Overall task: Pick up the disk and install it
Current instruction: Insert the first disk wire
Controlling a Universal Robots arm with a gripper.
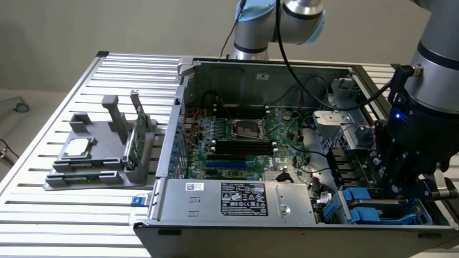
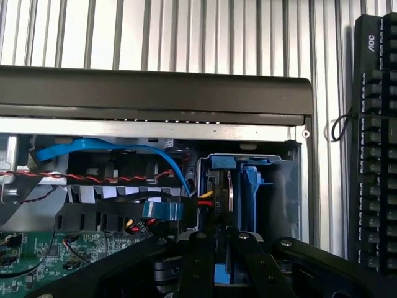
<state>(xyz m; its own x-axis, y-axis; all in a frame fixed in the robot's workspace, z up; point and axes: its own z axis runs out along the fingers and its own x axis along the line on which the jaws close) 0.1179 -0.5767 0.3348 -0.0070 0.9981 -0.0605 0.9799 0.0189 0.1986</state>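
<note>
Down at the drive bay (image 2: 289,180), your gripper (image 2: 222,247), nearly closed, pinches the disk (image 2: 224,275) edge-on so it can slide in.

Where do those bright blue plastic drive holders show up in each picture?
Exterior view: blue drive holders at the corner of the case on the exterior view's right, below the claw.
Wrist view: blue drive holders in the bay just ahead of the claw.
Shared landmark: the green motherboard.

Cramped drive bay (image 2: 282,192) around the end effector (image 2: 222,248), blue cable (image 2: 124,149) and case rim (image 2: 155,93) alongside.
</note>
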